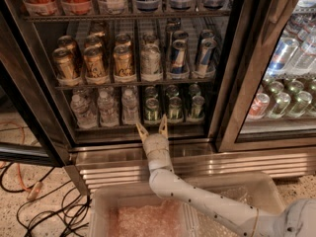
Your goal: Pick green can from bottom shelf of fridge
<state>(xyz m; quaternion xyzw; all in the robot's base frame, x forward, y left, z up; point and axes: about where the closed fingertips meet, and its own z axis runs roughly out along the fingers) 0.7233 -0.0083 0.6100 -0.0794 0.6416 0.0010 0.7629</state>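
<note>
The fridge (39, 107) stands open in front of me. On its bottom shelf (168, 125) stand several short green cans (152, 110) in rows at centre-right, with small water bottles (106, 107) to their left. My gripper (152, 126) is at the shelf's front rail, just below and in front of the leftmost front green can. Its two fingers are spread apart and hold nothing. The white arm (197, 196) reaches up to it from the lower right.
Gold cans (94, 60) and blue-and-silver slim cans (178, 58) fill the shelf above. A closed glass door (276, 83) with more cans is on the right. A ribbed steel base (197, 164) runs below. A clear plastic bin (148, 216) sits on the floor, cables (29, 191) at left.
</note>
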